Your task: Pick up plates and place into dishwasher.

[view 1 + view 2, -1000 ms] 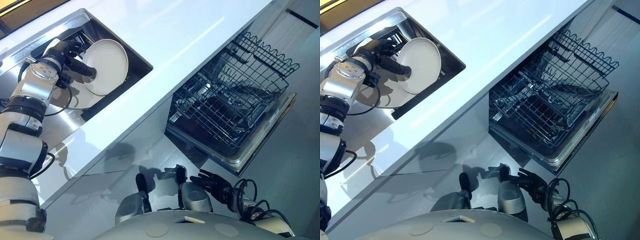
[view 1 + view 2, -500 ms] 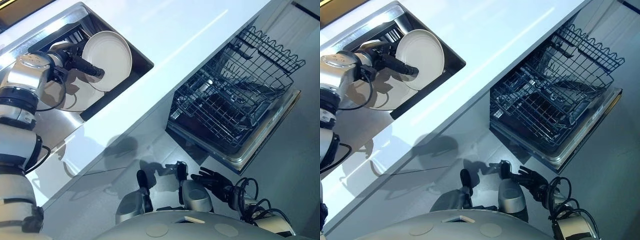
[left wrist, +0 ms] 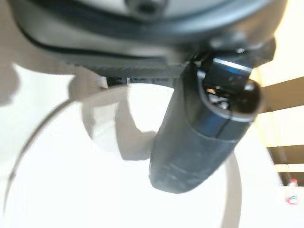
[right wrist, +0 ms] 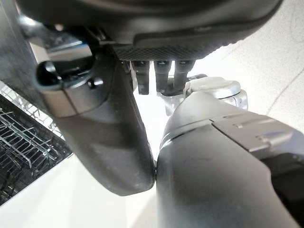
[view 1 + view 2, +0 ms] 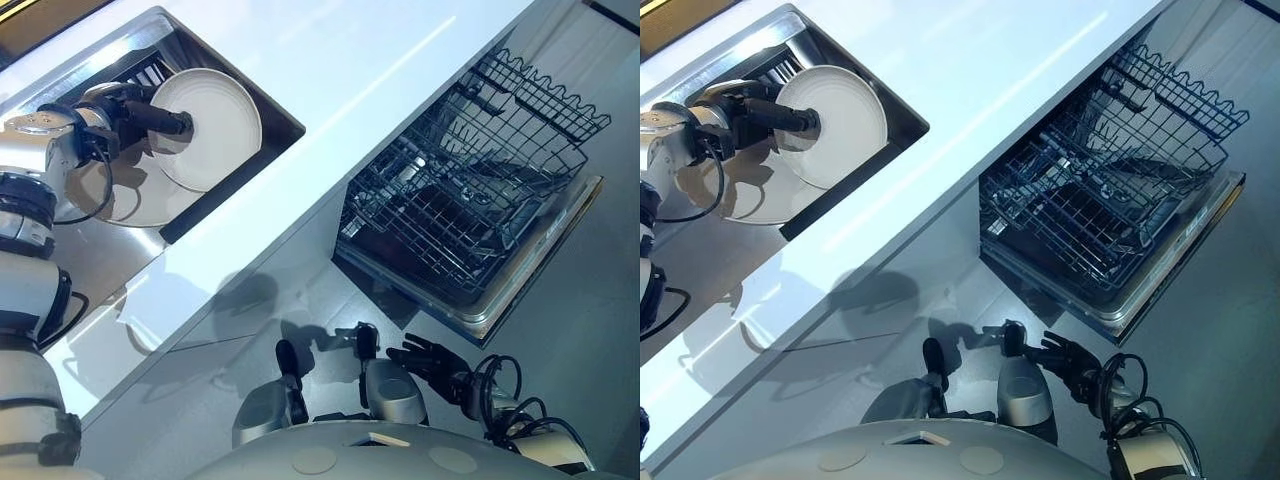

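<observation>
Two white plates on the tally: the raised plate at the left hand, and a second plate lying low in the sink. That is one sink, one long white countertop and one open dishwasher, though how many wire racks it carries cannot be told from here. Two dark hands are in play, with the right hand making the pair.
</observation>
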Controlling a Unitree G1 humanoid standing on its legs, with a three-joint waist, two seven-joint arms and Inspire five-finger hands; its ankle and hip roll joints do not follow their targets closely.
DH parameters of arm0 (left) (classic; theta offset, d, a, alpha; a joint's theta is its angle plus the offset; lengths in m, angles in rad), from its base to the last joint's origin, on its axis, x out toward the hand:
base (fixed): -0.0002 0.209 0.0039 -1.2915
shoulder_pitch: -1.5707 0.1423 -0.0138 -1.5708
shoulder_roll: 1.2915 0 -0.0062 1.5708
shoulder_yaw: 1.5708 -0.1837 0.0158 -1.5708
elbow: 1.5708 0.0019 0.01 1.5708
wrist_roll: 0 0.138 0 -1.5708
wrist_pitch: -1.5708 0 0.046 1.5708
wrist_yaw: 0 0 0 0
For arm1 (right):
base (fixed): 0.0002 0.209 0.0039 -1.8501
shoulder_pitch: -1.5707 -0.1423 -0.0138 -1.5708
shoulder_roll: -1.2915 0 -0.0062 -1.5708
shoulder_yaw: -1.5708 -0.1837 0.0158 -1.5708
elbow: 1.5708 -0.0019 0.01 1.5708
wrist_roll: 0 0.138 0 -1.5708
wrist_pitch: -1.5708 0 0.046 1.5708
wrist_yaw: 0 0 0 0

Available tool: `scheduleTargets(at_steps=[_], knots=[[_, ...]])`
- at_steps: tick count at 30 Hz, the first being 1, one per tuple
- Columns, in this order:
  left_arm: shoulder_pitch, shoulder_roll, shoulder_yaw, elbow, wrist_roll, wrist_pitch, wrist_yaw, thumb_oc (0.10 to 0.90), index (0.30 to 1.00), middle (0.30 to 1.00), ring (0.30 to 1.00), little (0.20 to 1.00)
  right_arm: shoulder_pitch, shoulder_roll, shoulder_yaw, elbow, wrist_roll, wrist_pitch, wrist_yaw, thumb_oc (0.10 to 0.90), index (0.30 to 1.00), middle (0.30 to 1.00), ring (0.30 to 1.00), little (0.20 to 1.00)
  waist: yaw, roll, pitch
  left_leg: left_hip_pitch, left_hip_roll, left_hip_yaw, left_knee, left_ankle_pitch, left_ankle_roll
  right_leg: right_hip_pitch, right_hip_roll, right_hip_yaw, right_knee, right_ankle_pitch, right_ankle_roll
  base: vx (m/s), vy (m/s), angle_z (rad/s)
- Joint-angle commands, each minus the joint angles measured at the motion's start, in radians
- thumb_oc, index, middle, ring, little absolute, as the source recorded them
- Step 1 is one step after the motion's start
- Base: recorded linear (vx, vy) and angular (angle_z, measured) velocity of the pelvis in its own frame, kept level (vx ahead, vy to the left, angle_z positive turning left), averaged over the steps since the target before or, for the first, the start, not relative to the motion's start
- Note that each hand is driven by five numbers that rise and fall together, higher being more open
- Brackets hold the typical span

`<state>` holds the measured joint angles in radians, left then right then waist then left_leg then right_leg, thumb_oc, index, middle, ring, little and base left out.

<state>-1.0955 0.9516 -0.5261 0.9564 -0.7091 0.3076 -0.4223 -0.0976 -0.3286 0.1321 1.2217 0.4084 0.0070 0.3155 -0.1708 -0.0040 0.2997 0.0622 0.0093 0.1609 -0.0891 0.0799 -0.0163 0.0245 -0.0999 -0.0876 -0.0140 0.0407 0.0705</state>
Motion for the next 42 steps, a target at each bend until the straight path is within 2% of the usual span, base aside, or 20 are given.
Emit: scheduleTargets(at_steps=[1, 11, 14, 16, 19, 23, 27, 30, 34, 38, 40, 42], knots=[[-0.117, -0.027, 0.069, 0.015, -0.057, -0.117, -0.011, 0.1, 0.3, 0.3, 0.3, 0.2, 0.093, -0.055, 0.076, 0.076, -0.071, 0.007, 0.013, 0.8, 0.9, 0.9, 0.9, 0.9, -0.034, 0.053, -0.047, -0.051, -0.077, 0.046, 0.034, -0.096, 0.051, -0.117, 0.078, 0.037, 0.096, -0.02, 0.06, 0.0, 0.0, 0.0], [-0.053, -0.011, 0.114, 0.025, -0.008, -0.143, -0.036, 0.1, 0.3, 0.3, 0.3, 0.2, 0.089, -0.053, 0.074, 0.074, -0.07, 0.004, 0.013, 0.8, 0.9, 0.9, 0.9, 0.9, -0.019, 0.053, -0.064, -0.039, -0.076, 0.03, 0.03, -0.095, 0.047, -0.096, 0.081, 0.025, 0.085, -0.024, 0.055, 0.0, 0.0, 0.0], [-0.041, -0.001, 0.126, 0.015, -0.004, -0.155, -0.019, 0.1, 0.3, 0.3, 0.3, 0.2, 0.086, -0.053, 0.07, 0.072, -0.043, -0.035, 0.014, 0.8, 0.9, 0.9, 0.9, 0.9, -0.012, 0.057, -0.074, -0.033, -0.075, 0.023, 0.026, -0.096, 0.045, -0.084, 0.082, 0.02, 0.078, -0.027, 0.053, -0.01, -0.012, 0.0], [-0.027, 0.012, 0.14, -0.004, -0.014, -0.175, 0.029, 0.1, 0.3, 0.3, 0.3, 0.2, 0.082, -0.055, 0.065, 0.048, -0.002, -0.073, 0.019, 0.8, 0.9, 0.9, 0.9, 0.9, -0.007, 0.057, -0.081, -0.026, -0.074, 0.018, 0.023, -0.095, 0.042, -0.074, 0.084, 0.018, 0.07, -0.027, 0.052, -0.02, -0.045, 0.0], [-0.01, 0.029, 0.179, -0.037, -0.02, -0.23, 0.169, 0.1, 0.3, 0.3, 0.3, 0.2, 0.071, -0.054, 0.066, -0.025, 0.137, -0.103, 0.073, 0.8, 0.9, 0.9, 0.9, 0.9, -0.002, 0.056, -0.091, -0.017, -0.074, 0.013, 0.022, -0.097, 0.041, -0.058, 0.088, 0.016, 0.059, -0.027, 0.046, -0.04, -0.053, 0.01], [0.04, 0.044, 0.27, -0.07, 0.033, -0.34, 0.292, 0.1, 0.3, 0.3, 0.3, 0.2, 0.085, -0.027, 0.062, -0.148, 0.362, -0.063, 0.174, 0.8, 0.9, 0.9, 0.9, 0.9, 0.0, 0.051, -0.118, -0.002, -0.07, 0.014, 0.017, -0.097, 0.035, -0.034, 0.095, 0.013, 0.044, -0.03, 0.039, -0.04, -0.073, -0.02], [0.066, 0.049, 0.31, -0.112, 0.102, -0.435, 0.377, 0.1, 0.3, 0.3, 0.3, 0.2, 0.106, 0.009, 0.048, -0.218, 0.523, 0.036, 0.266, 0.8, 0.9, 0.9, 0.9, 0.9, 0.001, 0.05, -0.158, 0.013, -0.062, 0.019, 0.01, -0.097, 0.028, -0.012, 0.101, 0.007, 0.034, -0.036, 0.036, -0.03, -0.092, 0.0], [0.084, 0.052, 0.317, -0.176, 0.169, -0.485, 0.462, 0.1, 0.3, 0.3, 0.3, 0.2, 0.124, 0.036, 0.056, -0.315, 0.624, 0.102, 0.269, 0.8, 0.9, 0.9, 0.9, 0.9, 0.001, 0.048, -0.179, 0.022, -0.055, 0.024, 0.007, -0.097, 0.023, 0.002, 0.104, 0.0, 0.029, -0.04, 0.034, -0.06, -0.086, 0.0], [0.107, 0.05, 0.316, -0.302, 0.275, -0.51, 0.544, 0.1, 0.3, 0.3, 0.3, 0.2, 0.16, 0.063, 0.081, -0.489, 0.669, 0.098, 0.192, 0.8, 0.9, 0.9, 0.9, 0.9, -0.001, 0.045, -0.199, 0.031, -0.045, 0.027, 0.002, -0.097, 0.017, 0.017, 0.108, -0.008, 0.018, -0.043, 0.031, -0.08, -0.089, 0.02], [0.161, 0.016, 0.337, -0.475, 0.332, -0.503, 0.622, 0.1, 0.3, 0.3, 0.3, 0.2, 0.197, 0.071, 0.133, -0.702, 0.568, 0.055, 0.136, 0.8, 0.9, 0.9, 0.9, 0.9, -0.007, 0.037, -0.208, 0.034, -0.035, 0.031, 0.002, -0.095, 0.011, 0.025, 0.113, -0.011, 0.011, -0.043, 0.027, -0.11, -0.094, 0.0], [0.191, 0.014, 0.344, -0.546, 0.358, -0.516, 0.655, 0.1, 0.3, 0.3, 0.3, 0.2, 0.205, 0.052, 0.171, -0.812, 0.532, 0.039, 0.157, 0.8, 0.9, 0.9, 0.9, 0.9, -0.008, 0.033, -0.212, 0.035, -0.03, 0.032, 0.002, -0.093, 0.009, 0.028, 0.114, -0.011, 0.009, -0.044, 0.025, -0.12, -0.096, -0.01], [0.209, 0.009, 0.346, -0.577, 0.377, -0.544, 0.674, 0.1, 0.3, 0.3, 0.3, 0.2, 0.2, 0.026, 0.198, -0.908, 0.554, 0.028, 0.166, 0.8, 0.9, 0.9, 0.9, 0.9, -0.008, 0.029, -0.211, 0.035, -0.028, 0.033, 0.002, -0.091, 0.008, 0.027, 0.117, -0.009, 0.009, -0.045, 0.022, -0.12, -0.088, -0.01]])
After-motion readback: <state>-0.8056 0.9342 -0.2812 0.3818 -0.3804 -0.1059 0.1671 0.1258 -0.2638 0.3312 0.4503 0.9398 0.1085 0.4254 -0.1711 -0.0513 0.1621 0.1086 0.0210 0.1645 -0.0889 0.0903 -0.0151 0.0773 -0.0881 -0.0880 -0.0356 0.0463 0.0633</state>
